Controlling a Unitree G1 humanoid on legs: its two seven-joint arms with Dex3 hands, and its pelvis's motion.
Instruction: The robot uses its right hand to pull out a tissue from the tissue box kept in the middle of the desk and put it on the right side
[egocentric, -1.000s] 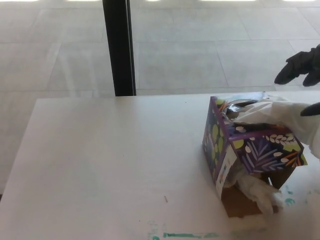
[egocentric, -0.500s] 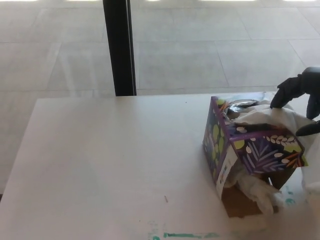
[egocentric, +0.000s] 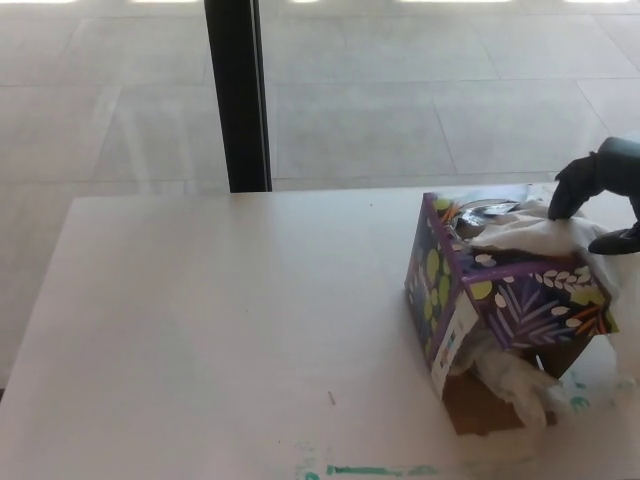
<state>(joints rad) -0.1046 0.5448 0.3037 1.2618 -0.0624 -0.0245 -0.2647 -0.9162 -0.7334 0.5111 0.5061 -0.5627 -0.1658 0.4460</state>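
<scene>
The tissue box (egocentric: 500, 295), purple with leaf patterns, stands tilted at the right of the white desk (egocentric: 220, 320). A white tissue (egocentric: 535, 232) bulges from its top and drapes over its right side. My right hand (egocentric: 605, 190) comes in from the right edge at the box's top. One finger rests on the tissue from above and the thumb lies against it lower down, so the hand is closed on the fold. More crumpled tissue (egocentric: 518, 385) spills from the box's open underside. My left hand does not show.
A brown cardboard flap (egocentric: 478, 408) lies under the box. Green paint marks (egocentric: 370, 470) run along the desk's front edge. Beyond the desk a black pillar (egocentric: 238, 95) stands on the tiled floor.
My right hand came down from above the box onto the tissue, and finger and thumb have drawn closer together around it. The box has stayed in place.
</scene>
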